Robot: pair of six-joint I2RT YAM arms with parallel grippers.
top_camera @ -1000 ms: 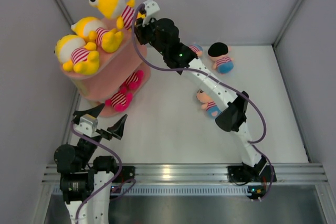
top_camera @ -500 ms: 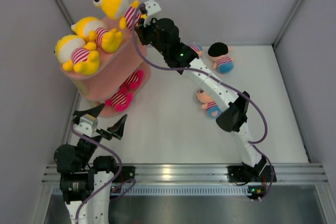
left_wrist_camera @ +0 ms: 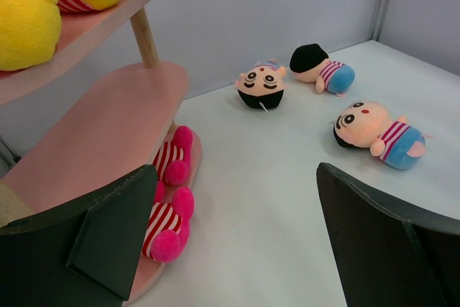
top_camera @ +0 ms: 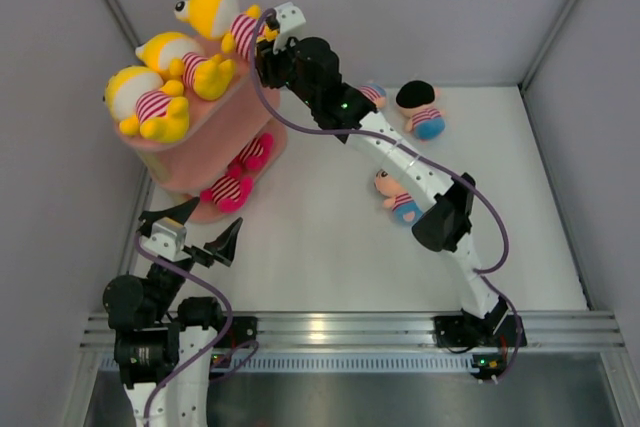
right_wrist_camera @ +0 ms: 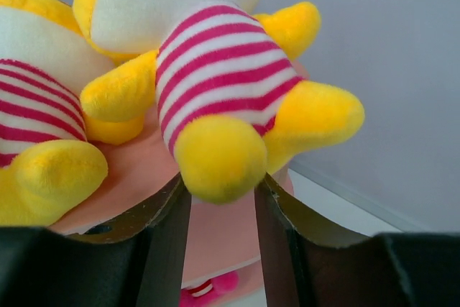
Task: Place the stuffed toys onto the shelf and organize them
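Yellow toy point(top_camera: 212, 9) lies at the far edge of the shelf point(top_camera: 195, 162), on the top tier beside two more yellow toys point(top_camera: 185, 57), apparently grouped by colour. Right gripper point(right_wrist_camera: 219, 195) flanks its foot, jaws parted; any pinch cannot be told. Left gripper point(top_camera: 215, 215) waits near, spread wide.

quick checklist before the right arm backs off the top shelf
1. Third yellow toy supported by the shelf top board: cannot tell, its head hangs toward the far edge.
2. Right gripper clear of the toy: not ok, one foot sits between the fingertips.
3. Other two yellow toys settled on top: ok.
4. Left gripper open and empty: ok.
5. Pink-faced toys shelved: not ok, three lie on the table.
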